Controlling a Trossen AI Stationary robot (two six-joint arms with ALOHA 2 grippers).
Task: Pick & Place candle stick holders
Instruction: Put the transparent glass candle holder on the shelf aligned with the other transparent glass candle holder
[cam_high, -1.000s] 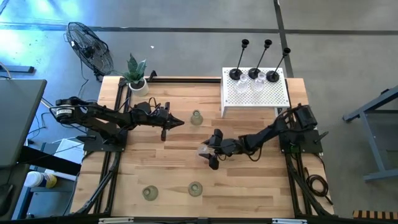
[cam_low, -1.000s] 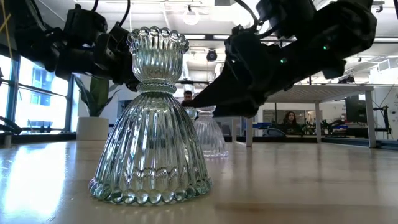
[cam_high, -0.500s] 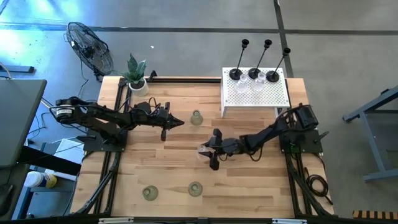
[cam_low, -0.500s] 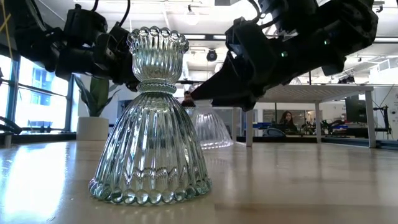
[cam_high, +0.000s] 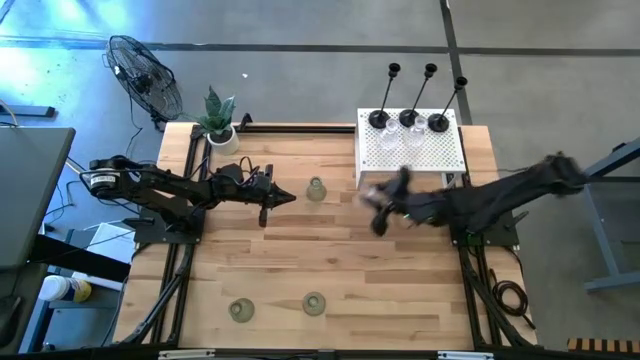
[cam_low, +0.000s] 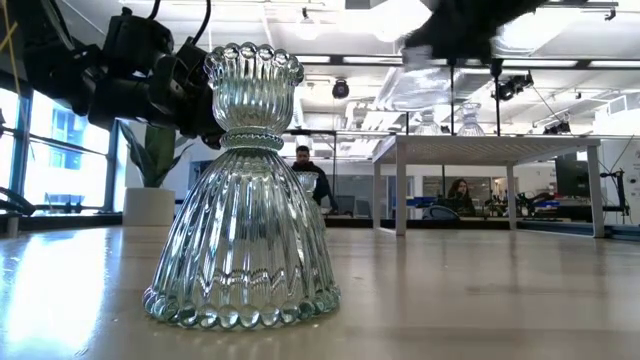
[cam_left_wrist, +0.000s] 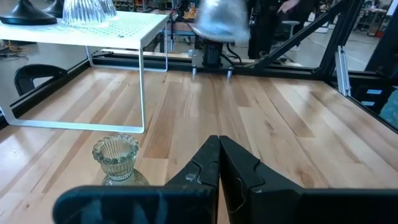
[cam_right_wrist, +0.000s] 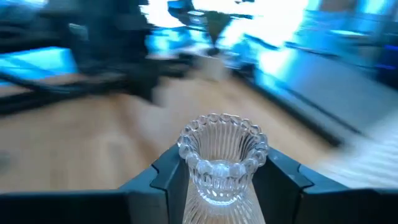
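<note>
1. Right claw (cam_right_wrist: 222, 180) grips a clear holder (cam_right_wrist: 222, 155) by its waist, carried above the bench (cam_high: 300, 255) just in front of the white box (cam_high: 412, 150).
2. Left claw (cam_left_wrist: 219, 163), fingers pressed together and empty, hangs over mid-bench near a green holder (cam_high: 316, 189).
3. Done: three black holders (cam_high: 381, 116) and, it seems, two clear ones (cam_high: 438, 124) stand on the box; the overhead blur makes the count unsure.
4. Left: the clear one in transit, plus three green ones on the bench, two of them at the front edge (cam_high: 241, 310).
5. Only the right wrist view shows the grip plainly; overhead shows a smear. The low view shows the carried holder airborne.
</note>
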